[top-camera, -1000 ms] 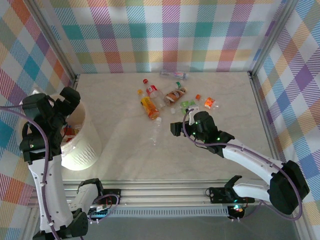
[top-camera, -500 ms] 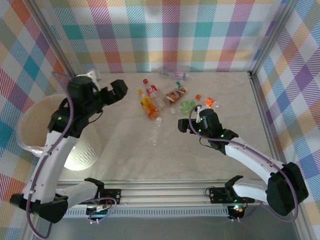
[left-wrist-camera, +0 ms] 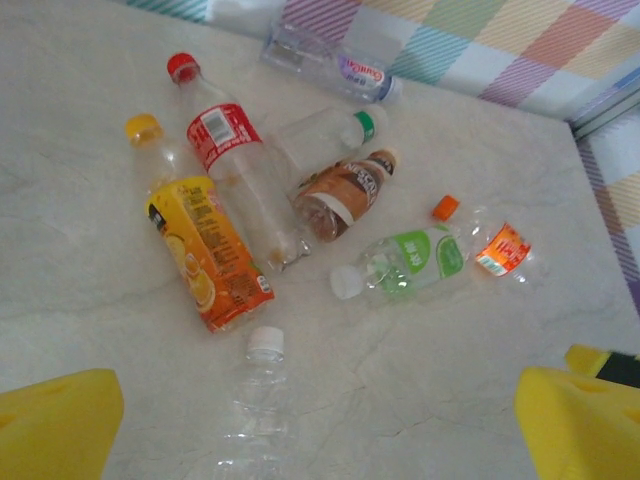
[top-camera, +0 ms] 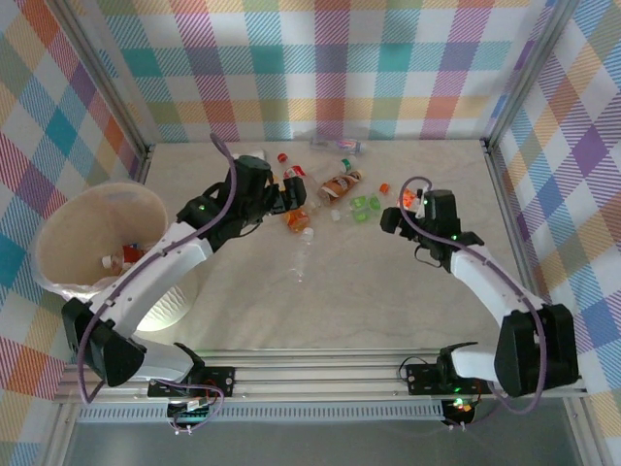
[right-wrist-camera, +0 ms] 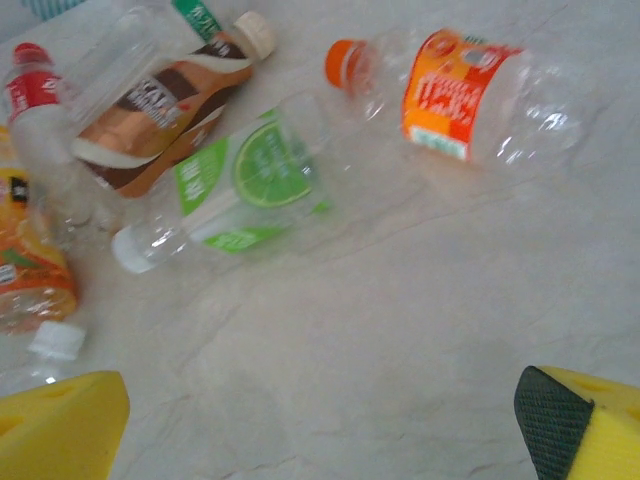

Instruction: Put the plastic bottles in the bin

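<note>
You have, placed against the bin (top-camera: 87,218):
- Plastic bottles (left-wrist-camera: 215,265): eight, lying loose on the tabletop (top-camera: 388,320), well to the right of the bin.
- More bottles (top-camera: 118,259): inside the bin, at its bottom.
- Left fingers (left-wrist-camera: 55,420): spread wide, pinching nothing, above the loose bottles on the side nearer the bin.
- Right fingers (right-wrist-camera: 60,425): spread wide, empty, above the side farther from the bin.

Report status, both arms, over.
Left gripper open, empty, above the plastic bottles. Right gripper open, empty, near the green-label bottle. Bin at left, some bottles inside. Nothing in the way.
</note>
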You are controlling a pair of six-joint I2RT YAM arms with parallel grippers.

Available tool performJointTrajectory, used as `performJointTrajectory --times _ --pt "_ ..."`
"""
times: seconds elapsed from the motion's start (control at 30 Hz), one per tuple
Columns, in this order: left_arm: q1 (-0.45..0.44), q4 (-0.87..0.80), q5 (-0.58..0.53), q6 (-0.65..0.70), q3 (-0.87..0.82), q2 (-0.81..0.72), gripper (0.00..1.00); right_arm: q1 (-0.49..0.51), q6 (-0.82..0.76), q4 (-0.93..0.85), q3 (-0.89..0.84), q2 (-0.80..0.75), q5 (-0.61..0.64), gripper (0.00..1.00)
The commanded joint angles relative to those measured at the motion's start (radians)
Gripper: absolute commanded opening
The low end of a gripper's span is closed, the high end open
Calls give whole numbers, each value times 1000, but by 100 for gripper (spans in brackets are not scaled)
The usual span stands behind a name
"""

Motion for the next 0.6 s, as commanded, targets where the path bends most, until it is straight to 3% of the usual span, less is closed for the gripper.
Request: performJointTrajectory --times 0.0,0.3,0.43,0.57 --pt "-16 113 16 -45 -52 8 100 -60 -141 -46 112 70 -67 100" --pt "-17 46 45 -107 -12 98 100 -186 -543 -160 375 337 -205 100" --pt "-24 140 57 -189 -96 90 100 -215 -730 -303 535 477 -184 100" --pt "-29 215 22 -221 -176 65 100 -253 -833 -330 617 562 -225 100"
